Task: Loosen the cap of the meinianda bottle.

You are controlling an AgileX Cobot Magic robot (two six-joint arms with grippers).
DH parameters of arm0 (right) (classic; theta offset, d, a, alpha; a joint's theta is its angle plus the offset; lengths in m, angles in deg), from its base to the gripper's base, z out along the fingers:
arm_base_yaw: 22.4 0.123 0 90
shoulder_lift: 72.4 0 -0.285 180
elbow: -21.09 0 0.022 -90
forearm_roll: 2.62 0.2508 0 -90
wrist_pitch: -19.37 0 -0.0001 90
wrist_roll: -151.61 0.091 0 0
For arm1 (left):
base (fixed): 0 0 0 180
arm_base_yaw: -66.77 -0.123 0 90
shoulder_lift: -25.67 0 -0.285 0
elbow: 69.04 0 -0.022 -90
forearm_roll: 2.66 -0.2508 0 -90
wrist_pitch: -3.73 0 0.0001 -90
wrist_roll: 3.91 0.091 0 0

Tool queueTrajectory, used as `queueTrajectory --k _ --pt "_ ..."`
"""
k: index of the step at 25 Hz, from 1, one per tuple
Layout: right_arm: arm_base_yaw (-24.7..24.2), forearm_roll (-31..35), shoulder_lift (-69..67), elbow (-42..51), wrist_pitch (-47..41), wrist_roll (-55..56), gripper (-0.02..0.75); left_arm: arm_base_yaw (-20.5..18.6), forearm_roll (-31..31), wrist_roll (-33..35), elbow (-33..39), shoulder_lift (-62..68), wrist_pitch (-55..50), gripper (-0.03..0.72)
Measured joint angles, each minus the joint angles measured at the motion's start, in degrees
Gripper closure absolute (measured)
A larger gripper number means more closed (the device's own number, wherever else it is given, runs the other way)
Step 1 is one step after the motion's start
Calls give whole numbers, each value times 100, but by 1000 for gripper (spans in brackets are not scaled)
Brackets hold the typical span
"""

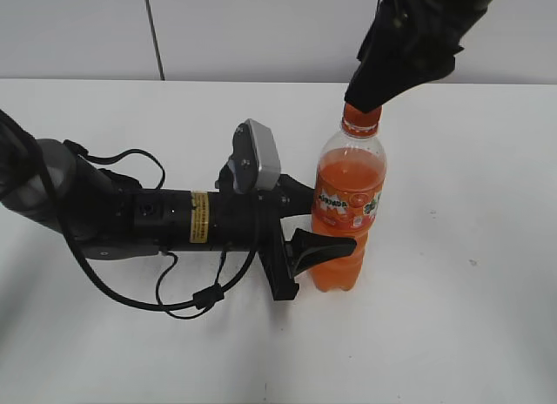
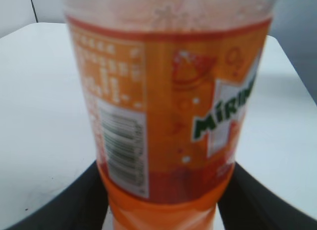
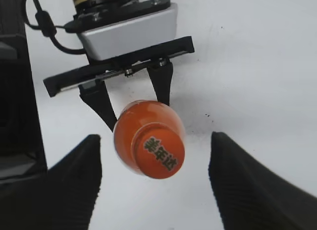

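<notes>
The meinianda bottle (image 1: pixel 348 204) stands upright on the white table, filled with orange drink. Its label fills the left wrist view (image 2: pixel 168 101). My left gripper (image 1: pixel 318 219) is shut on the bottle's lower body, one finger on each side (image 2: pixel 163 202). The orange cap (image 3: pixel 158 153) with dark lettering sits on the neck (image 1: pixel 361 118). My right gripper (image 3: pixel 154 155) is open directly above the cap, its two dark fingers wide apart on either side and not touching it. In the exterior view the right gripper (image 1: pixel 370 95) hangs just over the cap and hides its top.
The white table (image 1: pixel 470 273) spreads around the bottle. The left arm with its loose cables (image 1: pixel 174 282) lies across the table's left half. A pale wall (image 1: pixel 261 30) runs behind the far edge.
</notes>
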Motion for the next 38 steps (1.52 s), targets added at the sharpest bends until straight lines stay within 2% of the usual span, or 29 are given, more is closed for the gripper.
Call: queueTrajectory --k 5,7,9,15,22,32,36,38 --pt "0 -273 55 0 0 3429 298 0 0 0 0 0 0 286" --pt "0 -298 55 5 0 4239 300 0 0 0 0 0 0 286" --pt "0 -279 55 43 0 4593 300 0 0 0 0 0 0 286" --pt "0 -266 -107 140 2 4777 309 0 0 0 0 0 5 286" --pt "0 -230 -130 140 2 4782 386 0 -4 0 0 0 5 286" --pt "0 -86 -290 140 2 4777 395 0 -4 0 0 0 5 286" --pt "0 -170 -290 140 7 4713 469 0 -4 0 0 0 0 286" --pt "0 -207 -290 140 7 4425 469 0 -4 0 0 0 5 286"
